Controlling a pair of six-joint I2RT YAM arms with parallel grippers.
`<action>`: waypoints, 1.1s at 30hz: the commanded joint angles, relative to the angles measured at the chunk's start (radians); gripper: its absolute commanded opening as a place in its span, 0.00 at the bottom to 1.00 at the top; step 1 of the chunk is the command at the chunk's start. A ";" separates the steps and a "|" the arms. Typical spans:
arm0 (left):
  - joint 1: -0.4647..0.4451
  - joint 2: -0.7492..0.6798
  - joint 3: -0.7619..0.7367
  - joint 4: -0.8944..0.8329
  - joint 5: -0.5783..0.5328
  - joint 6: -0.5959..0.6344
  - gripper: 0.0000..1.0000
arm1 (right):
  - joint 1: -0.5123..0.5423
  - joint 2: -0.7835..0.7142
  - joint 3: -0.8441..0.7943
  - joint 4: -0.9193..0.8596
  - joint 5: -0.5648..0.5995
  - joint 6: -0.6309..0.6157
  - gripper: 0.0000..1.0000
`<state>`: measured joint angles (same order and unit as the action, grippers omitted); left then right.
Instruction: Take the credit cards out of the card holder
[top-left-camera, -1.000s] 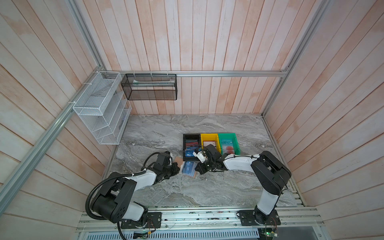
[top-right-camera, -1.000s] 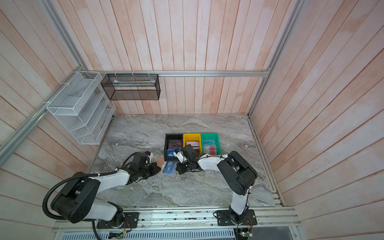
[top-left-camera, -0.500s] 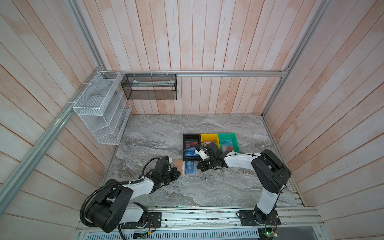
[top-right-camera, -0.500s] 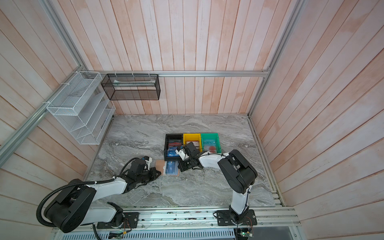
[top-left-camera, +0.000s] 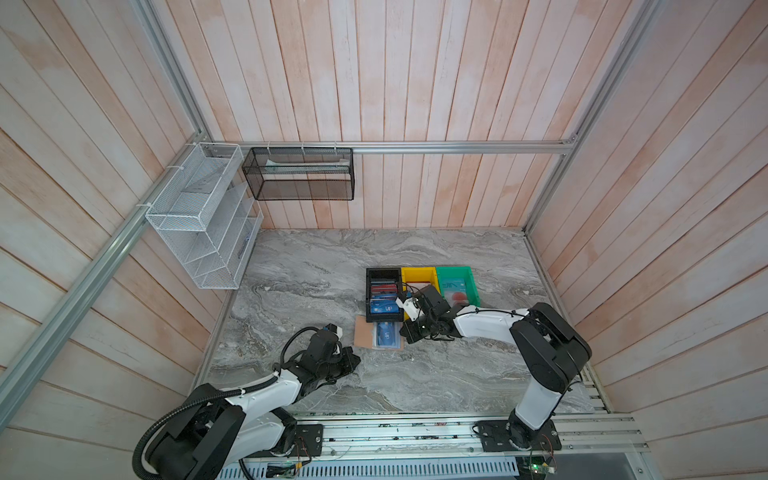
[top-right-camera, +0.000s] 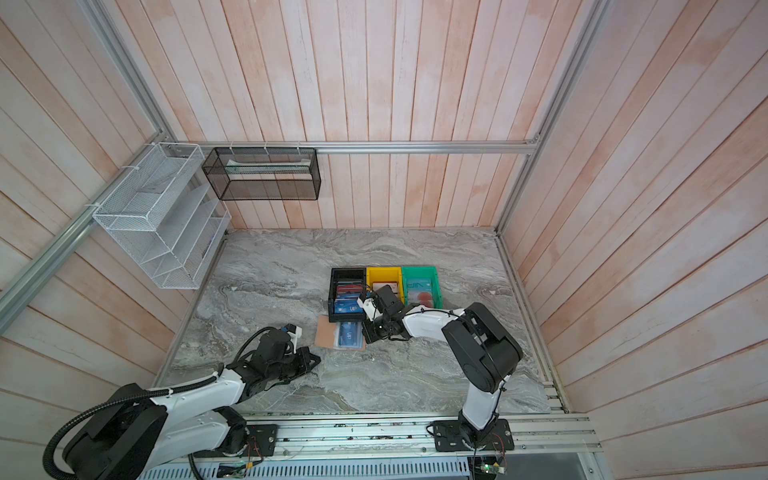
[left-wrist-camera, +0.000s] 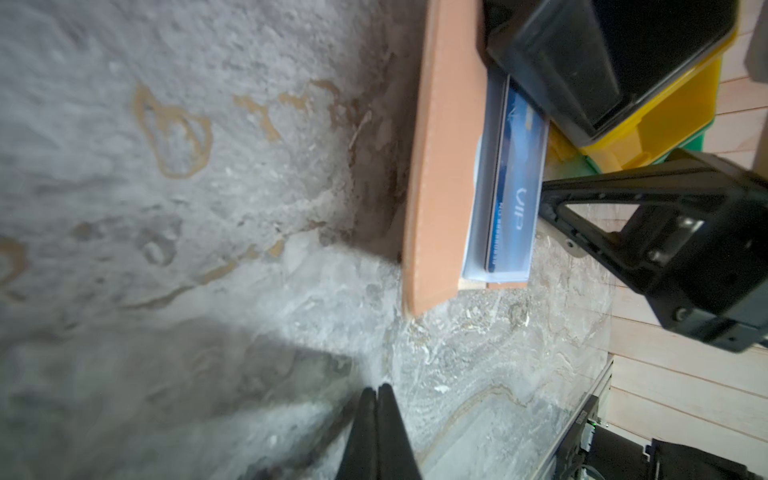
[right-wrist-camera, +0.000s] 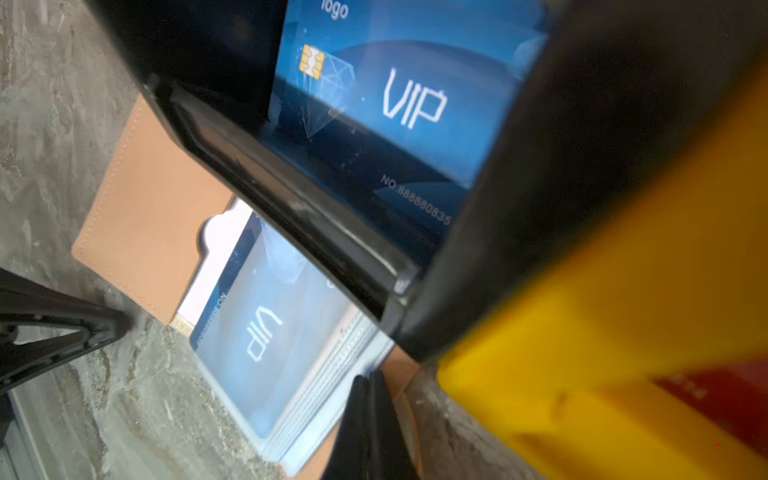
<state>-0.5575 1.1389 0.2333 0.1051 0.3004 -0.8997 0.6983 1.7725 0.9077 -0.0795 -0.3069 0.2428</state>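
Top view: tan leather-look card holder (top-left-camera: 365, 332) with sleeved blue VIP credit card (top-left-camera: 386, 334) lies centre-frame, card's long axis up-frame; your right gripper (top-left-camera: 406, 333), clenched empty, sits just right; left gripper (top-left-camera: 354, 360), clenched, lower-left, apart.

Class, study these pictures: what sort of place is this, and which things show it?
Probably a robotics lab test cell: a left arm and right arm mounted on an aluminium rail, plank walls enclosing a marble-look tabletop, and colour-coded bins.
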 joint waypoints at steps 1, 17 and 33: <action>-0.003 -0.069 0.045 -0.079 -0.027 0.007 0.00 | -0.021 0.032 -0.061 -0.195 0.143 -0.010 0.01; 0.047 0.136 0.281 -0.012 0.031 0.115 0.01 | 0.053 0.052 -0.048 -0.200 0.150 -0.011 0.04; 0.148 0.444 0.337 0.098 0.128 0.201 0.01 | 0.055 0.042 -0.058 -0.196 0.151 0.006 0.04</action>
<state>-0.4160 1.5490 0.5648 0.1516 0.3908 -0.7181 0.7437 1.7584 0.9112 -0.1024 -0.2062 0.2367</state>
